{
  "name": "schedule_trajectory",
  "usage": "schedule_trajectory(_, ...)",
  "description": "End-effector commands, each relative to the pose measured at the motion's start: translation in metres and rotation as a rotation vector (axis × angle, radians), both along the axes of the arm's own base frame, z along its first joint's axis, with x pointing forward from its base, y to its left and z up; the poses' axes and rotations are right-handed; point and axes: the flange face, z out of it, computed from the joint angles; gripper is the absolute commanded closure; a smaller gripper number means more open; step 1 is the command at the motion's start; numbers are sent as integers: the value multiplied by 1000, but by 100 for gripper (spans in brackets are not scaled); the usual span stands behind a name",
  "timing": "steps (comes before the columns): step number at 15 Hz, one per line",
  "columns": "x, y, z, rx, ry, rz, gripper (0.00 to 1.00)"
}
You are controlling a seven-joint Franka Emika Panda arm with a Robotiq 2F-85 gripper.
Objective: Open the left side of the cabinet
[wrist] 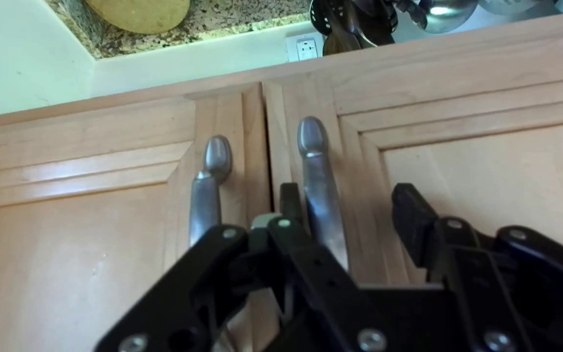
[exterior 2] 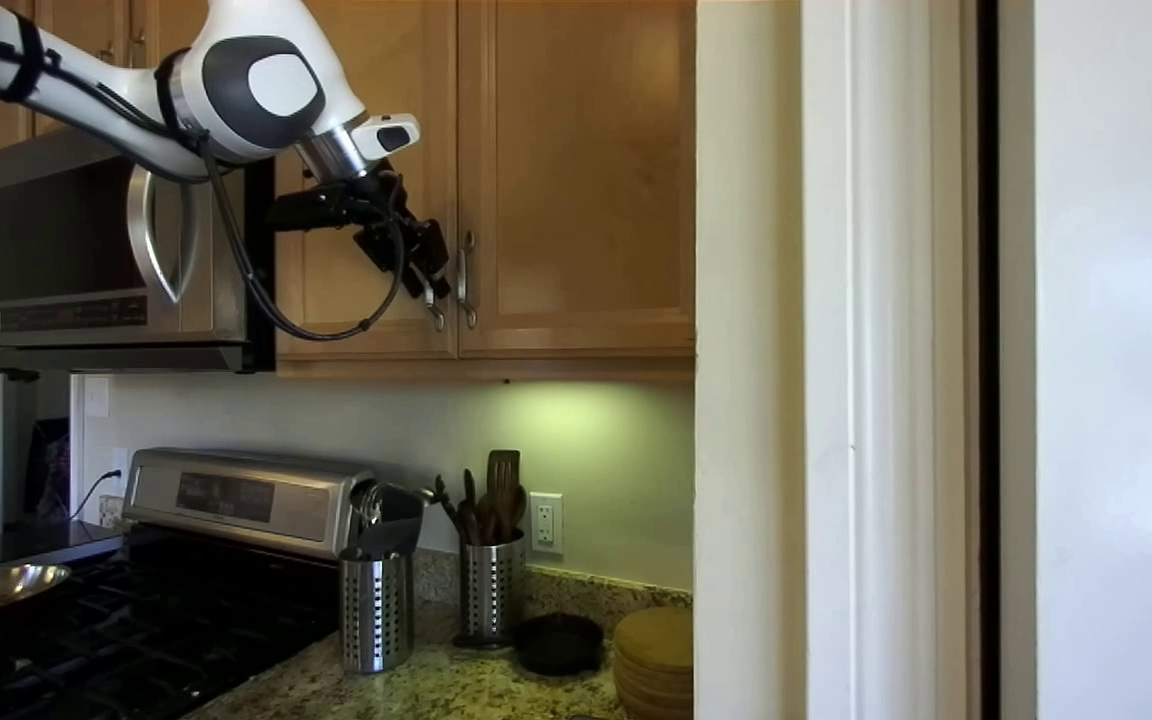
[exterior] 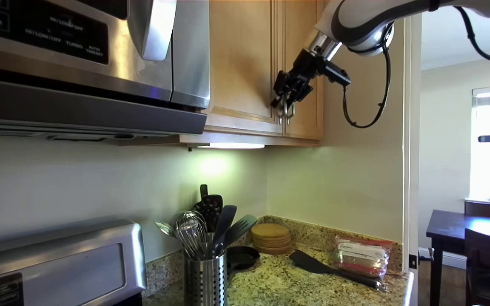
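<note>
Wrist view: L door [wrist: 496, 171] (1 of 2), closed, frame right on cab [wrist: 252, 146]; I've 2 fingers [wrist: 411, 215] standing apart, 1 each side of its handle [wrist: 324, 200], contact unclear. R door [wrist: 66, 254]: 1 twin handle [wrist: 205, 205]. Below, in an exterior view: tabletop [exterior 2: 456, 690] w/ 2 utensil holders [exterior 2: 376, 610], 1 pan [exterior 2: 558, 645].

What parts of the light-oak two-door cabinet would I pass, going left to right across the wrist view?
Recessed light-oak panel, slim silver bar handle, narrow dark door seam, matching silver bar handle, matching recessed light-oak panel.
</note>
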Motion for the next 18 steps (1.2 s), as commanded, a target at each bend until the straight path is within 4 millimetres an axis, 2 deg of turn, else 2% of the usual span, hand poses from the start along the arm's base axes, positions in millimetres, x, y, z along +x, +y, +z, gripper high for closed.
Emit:
schedule_trajectory(1,-3,-22,0,-49,0,11,79)
schedule_trajectory(3,-12,-30,0,-65,9,38,94)
schedule_trajectory(4,-17,-32,1,-80,9,50,95)
schedule_trajectory(5,-19,-35,1,-86,10,53,89)
schedule_trajectory(7,-24,-34,3,-96,15,62,94)
schedule_trajectory(11,-23,-30,0,-99,24,72,92)
schedule_trajectory(15,-27,-14,-9,-166,43,42,92)
schedule_trajectory(18,-34,0,-16,-229,32,-47,92)
